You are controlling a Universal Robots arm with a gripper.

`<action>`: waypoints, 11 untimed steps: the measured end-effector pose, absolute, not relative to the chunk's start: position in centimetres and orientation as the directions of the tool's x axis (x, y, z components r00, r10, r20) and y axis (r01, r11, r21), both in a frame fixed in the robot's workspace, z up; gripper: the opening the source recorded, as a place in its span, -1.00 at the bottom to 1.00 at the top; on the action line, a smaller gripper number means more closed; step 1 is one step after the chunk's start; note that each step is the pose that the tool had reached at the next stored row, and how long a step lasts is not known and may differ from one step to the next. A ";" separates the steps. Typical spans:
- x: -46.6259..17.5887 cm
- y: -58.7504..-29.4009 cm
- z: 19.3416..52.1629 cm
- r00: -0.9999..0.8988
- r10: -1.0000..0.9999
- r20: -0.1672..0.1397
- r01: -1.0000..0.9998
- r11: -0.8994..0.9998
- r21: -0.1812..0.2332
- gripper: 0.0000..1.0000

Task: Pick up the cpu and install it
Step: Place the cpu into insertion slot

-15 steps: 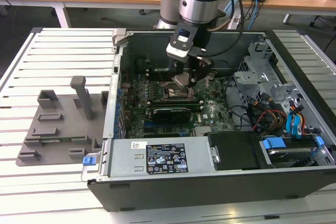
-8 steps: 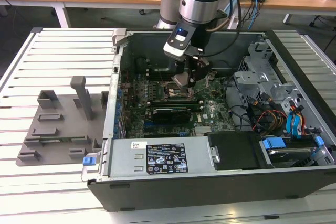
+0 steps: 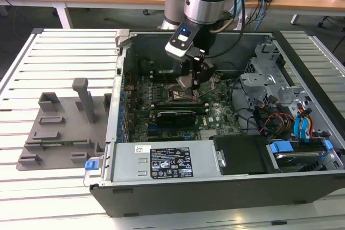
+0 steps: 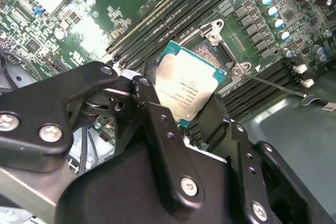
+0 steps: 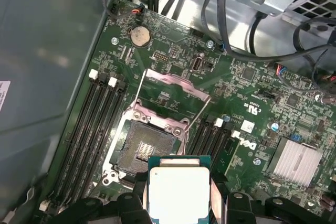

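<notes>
The cpu is a thin silvery square chip with a green rim, and my gripper is shut on its two opposite edges. In the first wrist view the cpu hangs between the black fingers, just above and beside the open socket. The socket's metal load plate stands lifted and its contacts are bare. In the exterior view my gripper is down inside the open computer case, over the middle of the motherboard, with the pale cpu at its tip.
Memory slots flank the socket on both sides. A finned heat sink and loose cables lie nearby. A drive cage fills the case at the exterior view's right. A grey fixture tray sits outside the case on the slatted table.
</notes>
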State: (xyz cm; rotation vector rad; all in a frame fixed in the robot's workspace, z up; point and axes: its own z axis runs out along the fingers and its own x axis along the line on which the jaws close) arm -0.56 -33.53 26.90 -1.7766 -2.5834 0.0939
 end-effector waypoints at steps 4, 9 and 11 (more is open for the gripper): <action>-0.6 -33.5 26.9 -0.321 0.947 -0.030 0.946 0.319 -0.052 0.10; -0.6 -33.5 26.9 -0.283 0.959 -0.030 0.958 0.281 -0.052 0.10; -0.6 -33.5 26.9 -0.272 0.962 -0.030 0.961 0.271 -0.052 0.10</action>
